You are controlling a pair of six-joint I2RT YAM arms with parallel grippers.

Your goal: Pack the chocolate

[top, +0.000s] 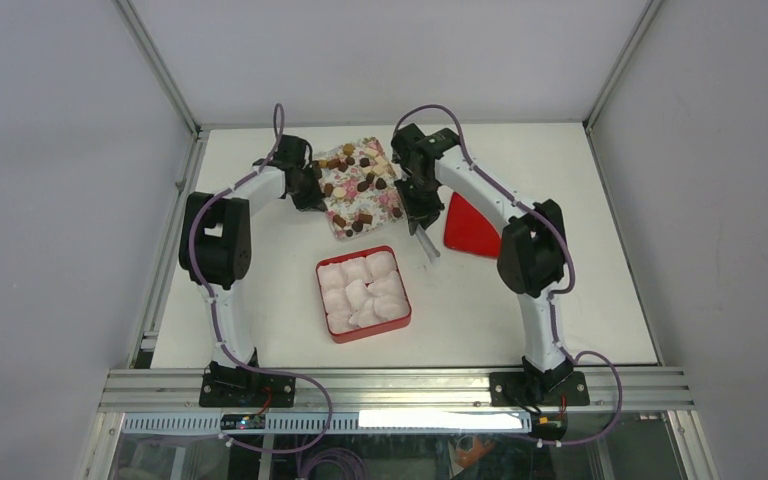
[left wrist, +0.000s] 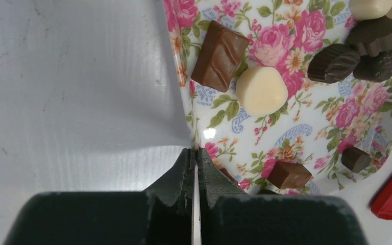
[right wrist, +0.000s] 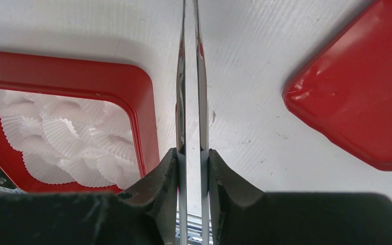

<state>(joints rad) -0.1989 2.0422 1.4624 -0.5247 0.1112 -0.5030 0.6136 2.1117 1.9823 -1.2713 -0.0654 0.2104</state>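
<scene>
The chocolate (top: 358,183) is several dark brown, tan and cream pieces scattered on a floral tray (top: 385,205) at the back centre. The left wrist view shows a brown bar (left wrist: 219,55), a cream round (left wrist: 261,91) and dark pieces (left wrist: 357,48). My left gripper (top: 310,190) (left wrist: 196,153) is shut on the floral tray's left rim (left wrist: 186,102). My right gripper (top: 422,212) (right wrist: 193,153) is shut on metal tweezers (top: 428,247) (right wrist: 181,76), right of the tray. The tweezers point toward the table; their tips are out of the wrist view.
A red box (top: 326,300) (right wrist: 143,102) lined with white paper cups (top: 365,290) (right wrist: 66,138) stands in front of the tray. Its red lid (top: 470,228) (right wrist: 357,97) lies to the right, beside my right arm.
</scene>
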